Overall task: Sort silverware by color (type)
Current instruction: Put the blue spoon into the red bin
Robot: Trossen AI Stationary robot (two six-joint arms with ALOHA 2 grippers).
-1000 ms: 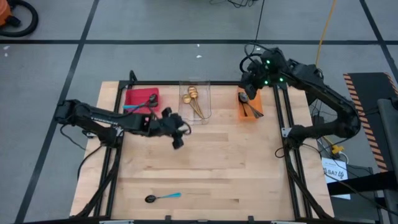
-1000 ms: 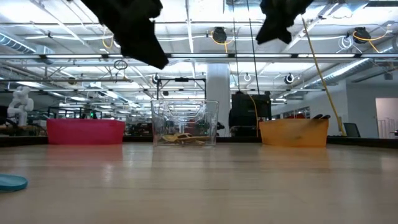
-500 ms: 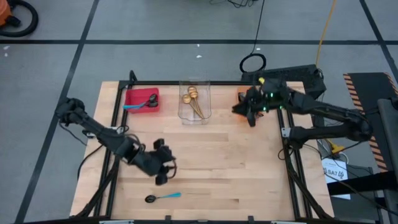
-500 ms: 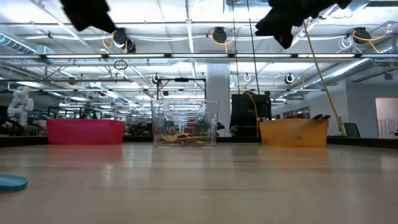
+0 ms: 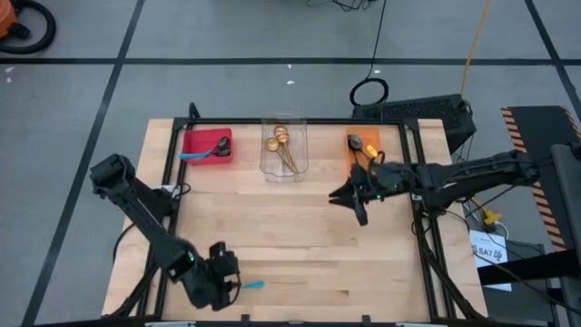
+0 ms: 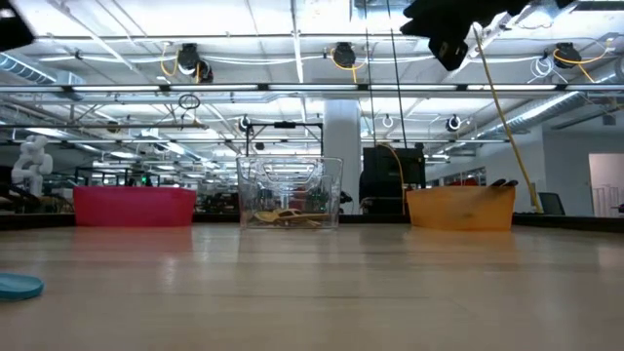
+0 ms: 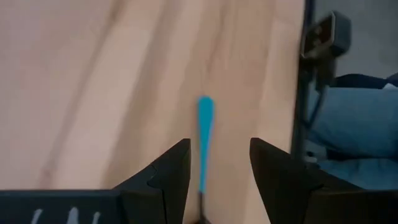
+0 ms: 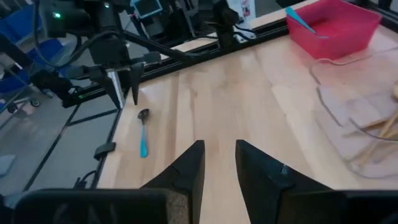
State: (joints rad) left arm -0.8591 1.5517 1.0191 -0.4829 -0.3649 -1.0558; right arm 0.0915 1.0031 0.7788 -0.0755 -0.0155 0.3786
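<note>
The left pincer [image 5: 221, 283] hung part-open over the last blue-handled spoon [image 5: 238, 287] at the worktop's [image 5: 300, 236] near edge; it should drop squarely astride the handle (jaws across it); the spoon lay along that edge, bowl leftward; the right pincer [image 5: 349, 198], part-open and empty, waited mid-worktop.

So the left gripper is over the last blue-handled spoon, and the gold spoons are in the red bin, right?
Not quite. The high view shows the gold spoons in the clear bin, not the red bin. The left gripper is indeed over the blue-handled spoon.
</note>
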